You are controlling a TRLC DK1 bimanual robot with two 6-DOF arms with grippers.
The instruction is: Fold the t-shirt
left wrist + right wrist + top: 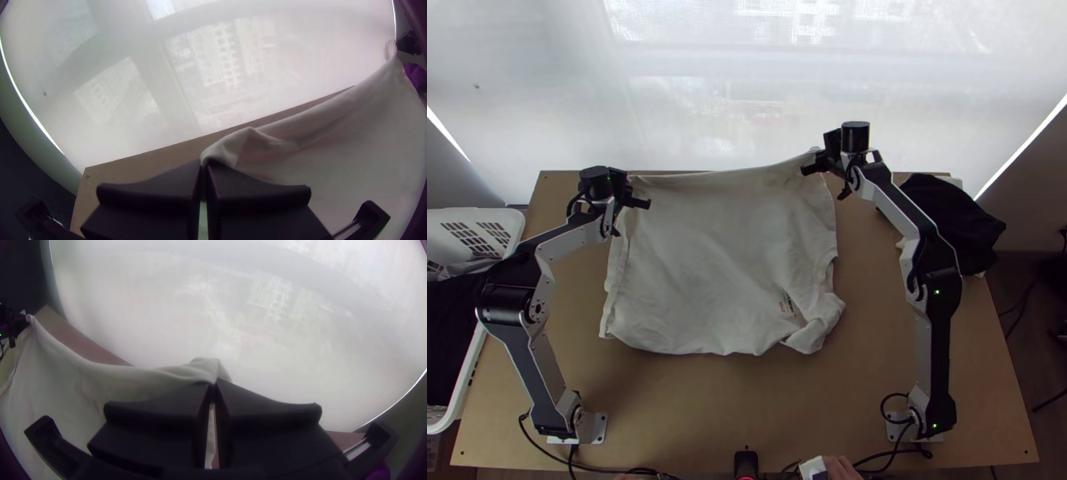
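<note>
The white t-shirt (723, 256) hangs from two raised far corners in the top view, its lower part lying on the table with a bunched fold at the near right. My left gripper (641, 202) is at the far left corner; in the left wrist view the left gripper (204, 166) is shut on the edge of the shirt (275, 146). At the far right corner is my right gripper (813, 166). The right wrist view has the right gripper (213, 384) shut on the shirt (133, 382), whose edge runs between both grippers.
A white basket (475, 352) with dark cloth stands at the left of the wooden table (747, 408). Black cloth (959, 220) lies at the far right. A person's hand (841, 468) shows at the near edge. A pale screen (731, 96) rises behind the table.
</note>
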